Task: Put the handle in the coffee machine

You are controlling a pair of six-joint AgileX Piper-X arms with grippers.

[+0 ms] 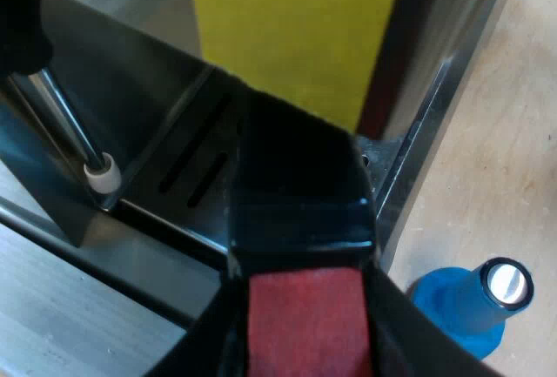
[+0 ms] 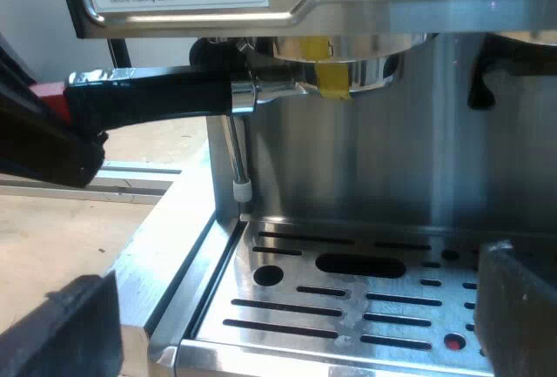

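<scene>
**Pale wood table, metal rail, plain wall**

You are working over a table with a light wooden top, warm beige in colour, with faint grain. The surface looks matt and evenly lit, and carries only soft shadows. A silver metal rail with lengthwise grooves lies flat and straight across it, and you can see wood on both sides of it. Behind the table stands a plain wall, pale grey-white. The light is even and diffuse, and falls gently on the wood.
</scene>
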